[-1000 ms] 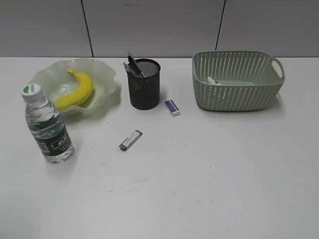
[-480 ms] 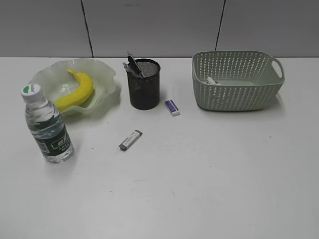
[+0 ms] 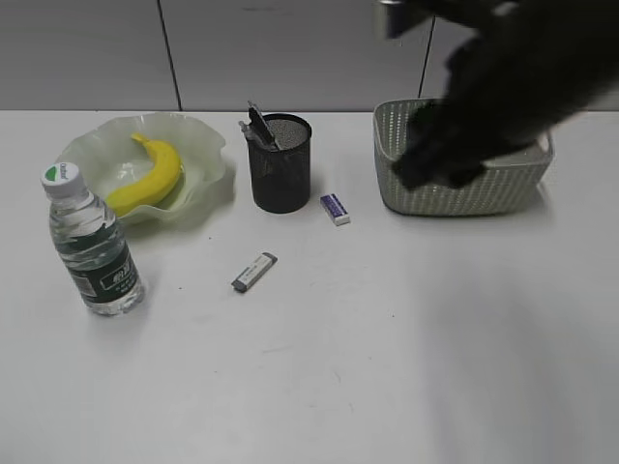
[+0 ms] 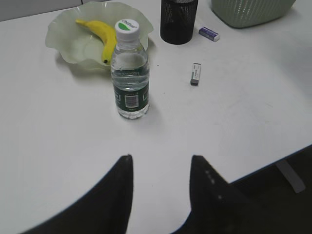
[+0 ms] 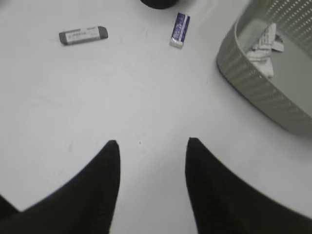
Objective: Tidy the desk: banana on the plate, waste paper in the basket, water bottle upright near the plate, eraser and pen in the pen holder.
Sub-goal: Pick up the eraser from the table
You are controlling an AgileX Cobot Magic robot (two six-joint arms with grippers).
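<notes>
The banana (image 3: 150,174) lies in the plate (image 3: 211,155). The water bottle (image 3: 92,246) stands upright on the desk in front of the plate. The pen holder (image 3: 280,164) holds pens. A blue-and-white eraser (image 3: 335,209) lies beside it, and a grey eraser-like block (image 3: 253,272) lies nearer the front. The waste paper (image 5: 263,44) lies inside the basket (image 3: 464,193). My right arm (image 3: 484,97) is a dark blur over the basket. My right gripper (image 5: 152,144) is open and empty above the desk. My left gripper (image 4: 161,161) is open and empty, well short of the bottle (image 4: 129,73).
The desk's front edge shows at the lower right of the left wrist view (image 4: 273,161). A grey panelled wall (image 3: 290,48) runs behind the desk. The basket's near wall (image 5: 253,92) is to the right of my right gripper.
My right arm has swung into the exterior view at the upper right, over the basket. No object on the desk has moved.
</notes>
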